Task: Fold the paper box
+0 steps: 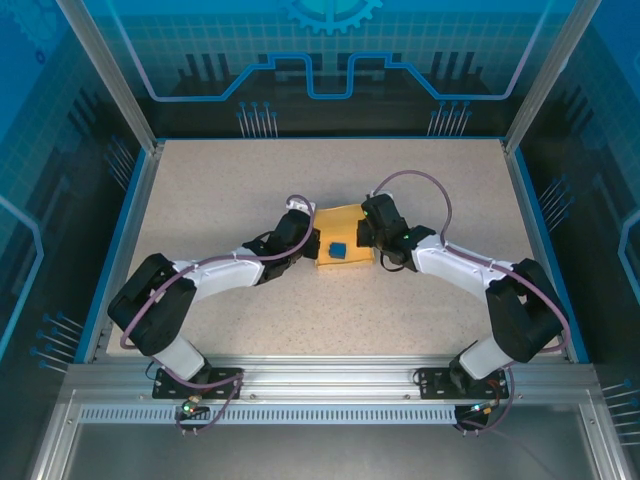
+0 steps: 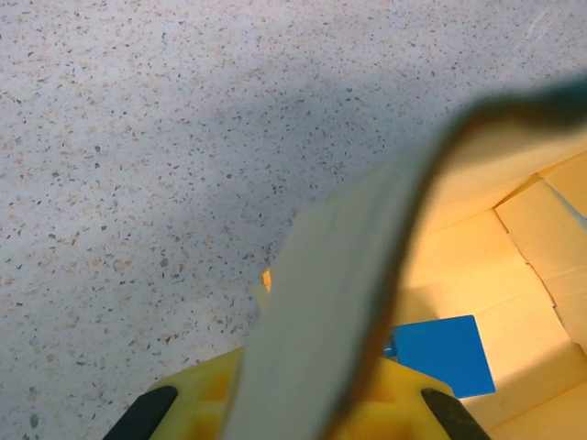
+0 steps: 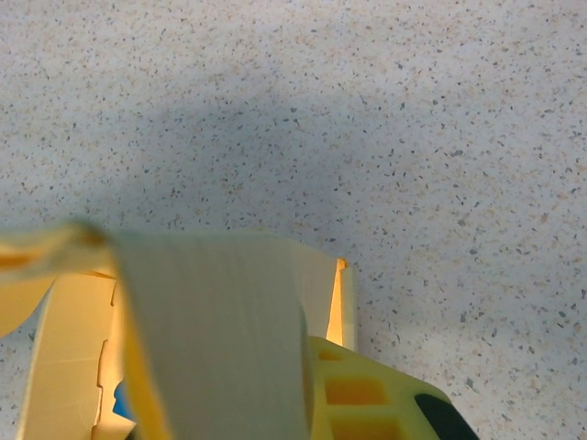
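The box (image 1: 341,222) lies mid-worktop (image 1: 220,190), spread open between the 2 arms. The left end effector (image 1: 312,242) is clamped on the left flap (image 2: 339,293), which curls upward. The right end effector (image 1: 366,236) is clamped on the right flap (image 3: 215,330). A blue piece (image 1: 337,249) rests on the card.

Speckled beige tabletop (image 1: 250,190), blue edge trim (image 1: 330,138). Past left gripper (image 1: 310,243) and right gripper (image 1: 366,238): translucent blue back panel (image 1: 330,60), gear and circuit print. Aluminium posts (image 1: 112,75) outboard, slotted rail (image 1: 320,412) in front. Soft shadow (image 2: 275,119) ahead of the left gripper.
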Motion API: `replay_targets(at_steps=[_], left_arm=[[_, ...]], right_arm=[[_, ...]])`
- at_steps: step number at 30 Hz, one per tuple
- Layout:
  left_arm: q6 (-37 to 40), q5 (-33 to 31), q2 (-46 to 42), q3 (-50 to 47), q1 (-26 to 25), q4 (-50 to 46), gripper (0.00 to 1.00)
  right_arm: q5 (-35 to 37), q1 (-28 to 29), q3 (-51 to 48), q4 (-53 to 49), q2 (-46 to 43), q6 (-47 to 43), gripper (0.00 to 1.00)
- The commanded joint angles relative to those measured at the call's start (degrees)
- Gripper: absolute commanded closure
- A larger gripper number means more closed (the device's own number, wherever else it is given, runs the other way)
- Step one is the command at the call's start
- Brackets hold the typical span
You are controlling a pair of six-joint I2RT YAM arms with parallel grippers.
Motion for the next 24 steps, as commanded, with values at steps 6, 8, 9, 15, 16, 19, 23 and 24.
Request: replay_targets(at_steps=[6, 8, 9, 15, 16, 19, 23, 24], left_arm=[[-2.5, -1.2, 0.7, -2.2, -2.0, 5.3, 0.89], [-3.9, -2.4, 0.7, -2.4, -2.7, 5.4, 0.89], [-4.7, -2.9, 0.8, -2.4, -3.0, 5.3, 0.89], [-5.6, -5.6, 0.5, -4.5, -4.2, 7.3, 0.89], [-5.5, -5.9, 0.5, -5.2, -4.4, 8.0, 0.89], [-5.2, -6.8, 0.2, -7.3, -5.2, 9.9, 0.89], [-4.9, -8.1, 0.0, -10.7, -6.5, 13.5, 0.87], [-4.9, -8.2, 0.0, -11.5, -6.6, 14.3, 0.87]], right_arm=[[1.1, 2.1, -8.2, 11.4, -1.9, -0.5, 0.93], [1.4, 2.3, -9.6, 12.9, -2.5, -0.8, 0.93], [1.5, 2.4, -10.2, 13.4, -2.6, -0.8, 0.93], [2.1, 2.8, -13.0, 15.6, -3.6, -1.0, 0.93], [2.3, 3.0, -13.8, 16.3, -3.7, -1.0, 0.93], [2.9, 3.4, -15.9, 18.2, -4.4, -1.4, 0.93], [4.4, 4.5, -18.8, 21.3, -5.3, -2.7, 0.93], [4.9, 4.9, -19.5, 21.7, -5.4, -3.0, 0.92]])
